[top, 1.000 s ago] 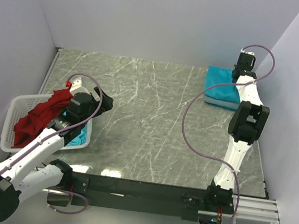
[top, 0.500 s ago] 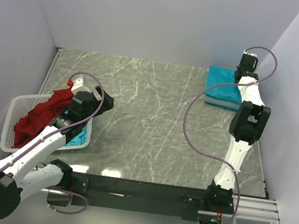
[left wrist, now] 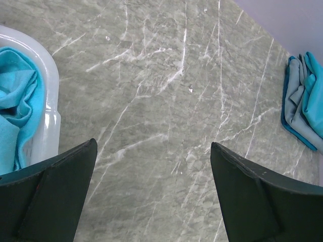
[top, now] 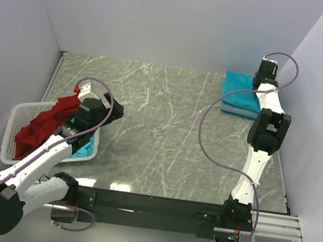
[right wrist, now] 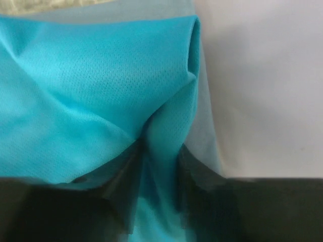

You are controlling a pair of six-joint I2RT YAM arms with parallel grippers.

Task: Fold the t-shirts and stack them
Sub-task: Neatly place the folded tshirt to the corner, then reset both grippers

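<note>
**Left claw** (left wrist: 153, 147): fingers (left wrist: 55, 196) spread wide, with nothing between them and nothing touched. It hangs over bare table (top: 162, 115) just beside the basket (left wrist: 49, 117), pointing toward the far right corner.

**Right claw** (right wrist: 151, 201): at the far right corner, down on the stack (top: 238, 96) of folded shirts. Its dark fingers (right wrist: 45, 212) are blurred in the wrist view, but they stand on both sides of a raised ridge of the top shirt (right wrist: 91, 91). This bright teal cloth is gathered into a crease that runs down between them, and the claw is opening to let go of that fold.

**Stack:** lies flat on the table against the right wall, well apart from the basket. A grey-blue shirt (left wrist: 298, 103) shows as a layer under the teal top shirt, with a further teal edge beneath it.

**Basket:** white lattice, at the left edge of the table beside the left arm. A red shirt (top: 45, 123) lies crumpled in it, heaped above the rim on the far side and touching the arm's wrist. A teal shirt (left wrist: 15, 96) is bunched in the corner nearest the left claw, unfolded.
</note>
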